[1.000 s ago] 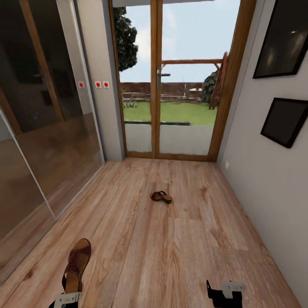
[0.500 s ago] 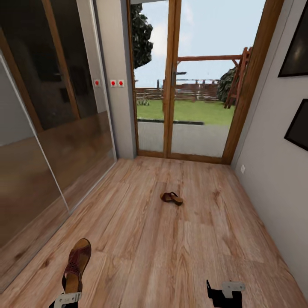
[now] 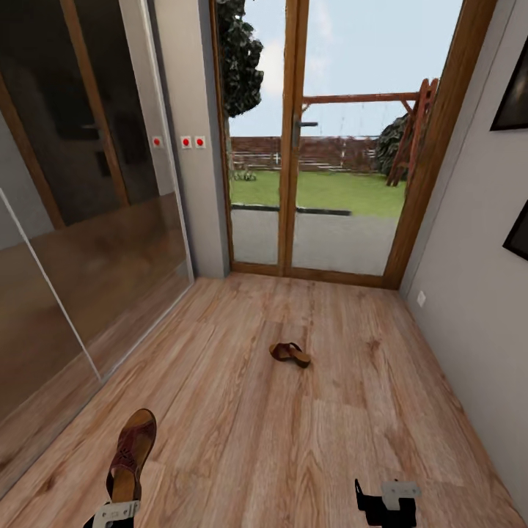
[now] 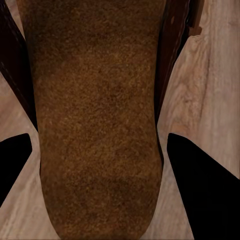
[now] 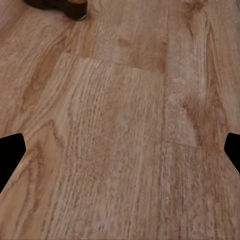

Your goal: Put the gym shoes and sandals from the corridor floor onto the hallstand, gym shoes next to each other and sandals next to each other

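Two sandals are in sight, no more. One, the held sandal [image 3: 132, 455], sits in the left gripper [image 3: 114, 513] at about 7 o'clock in the head view, toe pointing away from the robot, lifted above the planks. In the left wrist view its brown suede-like sole [image 4: 97, 120] runs between the two dark fingers [image 4: 200, 185], which stand close on either side of it, so the claw is clamped on that sandal. The other sandal [image 3: 290, 354] lies on the corridor floor [image 3: 257, 440] near the middle of the head view, at roughly 12 o'clock from the robot and well apart from both arms; a dark edge of it also shows in the right wrist view [image 5: 57, 6].

The right gripper [image 3: 385, 502] hangs at about 5 o'clock with nothing in it; in the right wrist view its fingertips [image 5: 10, 152] sit far apart at the picture's sides, spread wide over bare planks.

The floor is light brown wood-grain planking. One wood-framed glass door [image 3: 330, 147] closes the corridor at 12 o'clock, with grass and a fence beyond. Glossy sliding panels [image 3: 81, 220] line the 9 o'clock side; a plain grey wall [image 3: 469, 308] with two dark frames [image 3: 517, 95] runs along 3 o'clock. Three small red-dotted switches [image 3: 183, 141] sit by the door.
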